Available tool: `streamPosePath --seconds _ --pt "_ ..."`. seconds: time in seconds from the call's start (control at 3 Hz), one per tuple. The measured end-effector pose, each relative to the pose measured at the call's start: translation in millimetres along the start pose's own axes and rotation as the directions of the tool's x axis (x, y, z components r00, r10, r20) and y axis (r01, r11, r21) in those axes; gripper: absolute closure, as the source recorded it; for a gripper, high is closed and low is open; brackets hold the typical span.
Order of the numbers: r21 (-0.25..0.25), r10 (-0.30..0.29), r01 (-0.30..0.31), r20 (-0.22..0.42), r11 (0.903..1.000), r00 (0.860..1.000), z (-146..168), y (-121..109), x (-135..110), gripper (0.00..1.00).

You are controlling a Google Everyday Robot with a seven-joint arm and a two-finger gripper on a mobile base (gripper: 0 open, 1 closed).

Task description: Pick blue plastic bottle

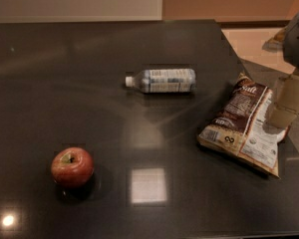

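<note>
The blue plastic bottle (162,80) lies on its side on the dark table (65,83), near the middle. Its white cap points left and its pale blue-white label faces up. My gripper (285,106) is at the right edge of the view, hanging from the grey arm (298,34). It sits over the right end of the brown snack bag (245,123), well to the right of the bottle and not touching it.
A red apple (72,167) stands at the front left of the table. The snack bag lies at the right, near the table's right edge. Beyond the table's far right corner is a pale floor (249,39) and a wall.
</note>
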State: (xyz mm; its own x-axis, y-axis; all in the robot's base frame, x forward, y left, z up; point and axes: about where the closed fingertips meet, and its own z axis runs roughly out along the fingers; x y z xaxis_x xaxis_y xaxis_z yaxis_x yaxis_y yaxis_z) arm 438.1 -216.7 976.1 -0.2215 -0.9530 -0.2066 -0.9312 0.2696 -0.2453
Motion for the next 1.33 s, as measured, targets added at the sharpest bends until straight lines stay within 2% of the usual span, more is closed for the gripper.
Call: streamPosePath --seconds 0.33,0.67,1.0,1.33 --pt "0.000 0.000 0.000 0.000 1.0000 1.000 0 0 0 0.00" --pt "-0.037 0.000 0.001 0.025 0.9993 1.000 6 -13 -10 0.00" --pt "-0.075 -0.003 0.007 0.052 0.9971 0.999 20 -37 -27 0.00" --pt "-0.108 -0.042 0.053 0.095 0.9928 0.995 48 -74 -65 0.00"
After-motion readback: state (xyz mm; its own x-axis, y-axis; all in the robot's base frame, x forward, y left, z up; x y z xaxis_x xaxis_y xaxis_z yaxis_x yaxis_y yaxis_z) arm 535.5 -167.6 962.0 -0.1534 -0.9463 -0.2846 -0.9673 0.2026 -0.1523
